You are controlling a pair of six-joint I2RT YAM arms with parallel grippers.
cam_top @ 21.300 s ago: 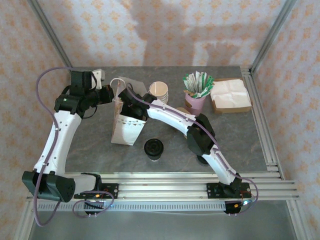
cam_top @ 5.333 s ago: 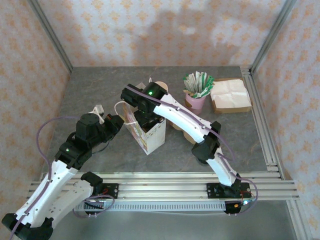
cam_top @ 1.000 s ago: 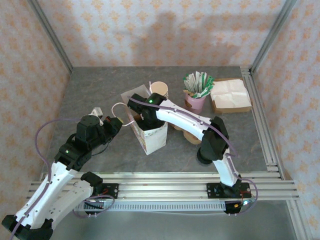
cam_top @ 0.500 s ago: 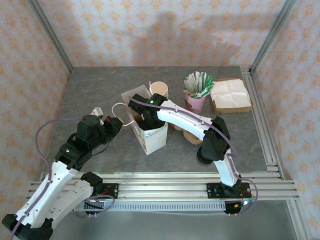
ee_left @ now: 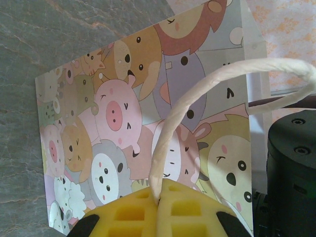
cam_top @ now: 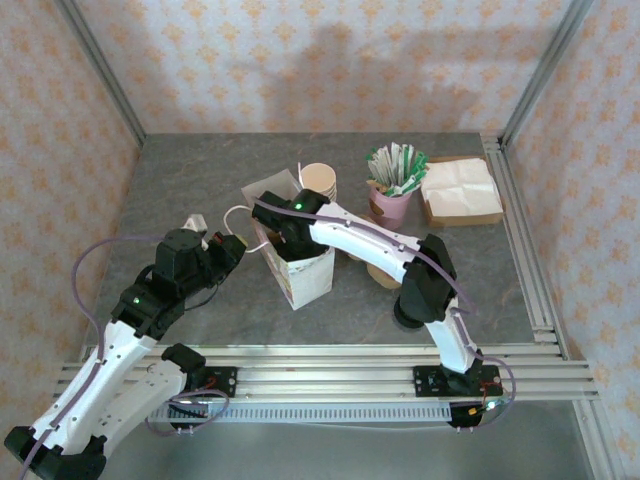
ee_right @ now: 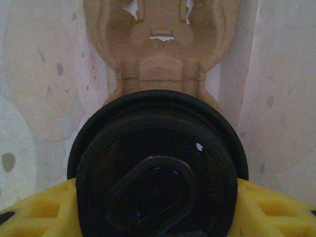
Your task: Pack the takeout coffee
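Right gripper [ee_right: 158,210] sank into one bag [cam_top: 310,280], clasping one takeout coffee [ee_right: 158,168]

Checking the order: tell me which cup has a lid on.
The takeout coffee in the right gripper, down inside the paper bag, is black-lidded; the stacked cups and pink cup are open-topped.

Both arms, the left arm [cam_top: 108,345] at lower left and the right arm [cam_top: 360,236] across the middle of the top view, have white tapered links between chunky black joints. Each has a small green light [cam_top: 135,298] and a lilac cable [cam_top: 84,275] looped alongside. In the wrist views the pads [ee_left: 143,217] are yellow with square recesses, and a black round housing [ee_left: 294,163] at right carries two small screws.
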